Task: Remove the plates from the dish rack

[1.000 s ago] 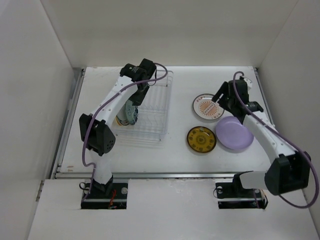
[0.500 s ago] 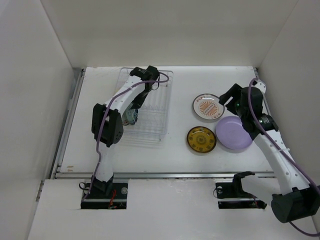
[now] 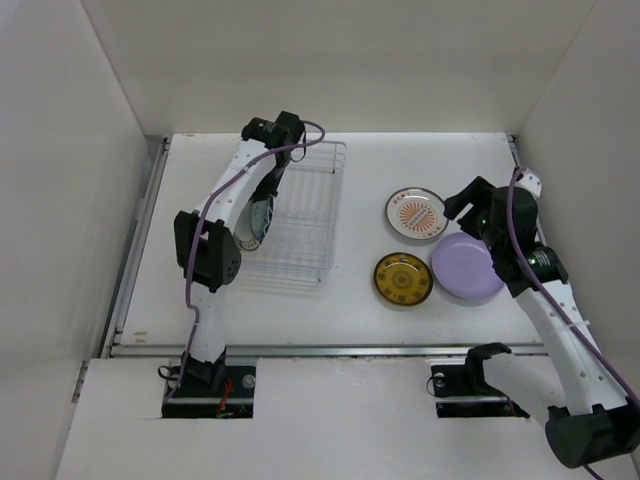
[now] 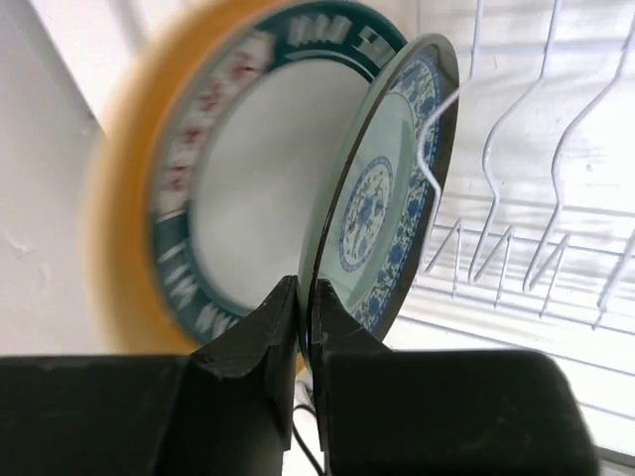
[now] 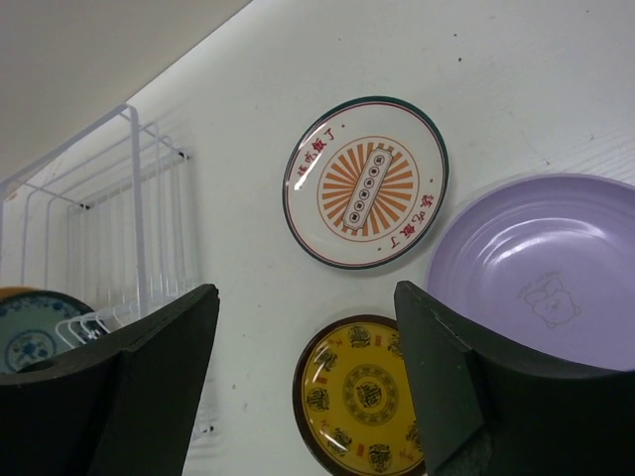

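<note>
The left arm reaches over the dish rack (image 3: 305, 220). Its end effector (image 4: 306, 297) pinches the upper rim of the teal patterned plate (image 4: 387, 188), which stands on edge at the rack's left side. The right arm hovers above the surface (image 3: 360, 170), its end effector (image 5: 306, 297) spread.

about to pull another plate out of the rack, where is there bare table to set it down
Bare table lies between the rack and the gold plate, behind the orange-striped plate, and along the near edge. It is crowded on the right, where those two and the purple plate sit close together.
</note>
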You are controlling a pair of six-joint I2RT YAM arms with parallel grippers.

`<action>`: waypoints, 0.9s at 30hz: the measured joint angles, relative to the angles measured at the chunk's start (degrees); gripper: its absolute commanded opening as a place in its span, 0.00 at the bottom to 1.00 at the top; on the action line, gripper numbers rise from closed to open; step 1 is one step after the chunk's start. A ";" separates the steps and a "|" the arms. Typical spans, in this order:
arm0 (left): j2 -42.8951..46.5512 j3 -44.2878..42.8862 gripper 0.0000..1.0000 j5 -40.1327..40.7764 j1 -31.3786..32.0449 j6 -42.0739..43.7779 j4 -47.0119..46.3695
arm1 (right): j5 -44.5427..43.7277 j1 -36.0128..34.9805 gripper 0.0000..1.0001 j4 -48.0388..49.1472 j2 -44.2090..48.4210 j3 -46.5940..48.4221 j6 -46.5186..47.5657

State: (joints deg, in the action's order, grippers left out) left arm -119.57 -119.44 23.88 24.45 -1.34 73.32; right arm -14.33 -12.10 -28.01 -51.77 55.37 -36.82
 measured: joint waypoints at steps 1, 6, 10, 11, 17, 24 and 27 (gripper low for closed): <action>0.00 -2.08 0.00 -0.13 -0.17 0.07 0.92 | 0.24 0.00 0.77 -0.02 0.15 0.00 0.24; 5.44 -9.97 0.00 0.00 0.28 1.31 0.55 | 7.34 0.00 0.91 0.63 0.50 0.00 3.23; 13.97 -11.50 0.00 -3.32 2.86 1.55 -1.60 | 18.29 -0.46 1.00 4.83 -0.85 -0.07 5.03; 15.72 -11.98 0.00 -4.81 3.39 1.57 -2.05 | 20.79 -0.90 1.00 6.36 -1.66 -0.09 5.07; 19.37 -12.72 0.00 -23.41 3.13 1.79 -2.73 | 30.77 -5.57 0.99 17.57 -8.76 -1.90 2.23; 11.28 -11.06 0.00 -49.77 3.34 5.33 0.20 | 36.65 -10.97 0.87 27.89 -17.77 -2.01 -1.70; 9.68 -10.38 0.00 -54.80 3.43 6.32 1.14 | 37.64 -13.42 0.65 30.10 -20.00 -2.01 -2.45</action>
State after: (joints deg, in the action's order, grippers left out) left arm -109.89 -129.82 -30.92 27.88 4.97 74.46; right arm 23.31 -25.52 2.09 -71.77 53.36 -39.27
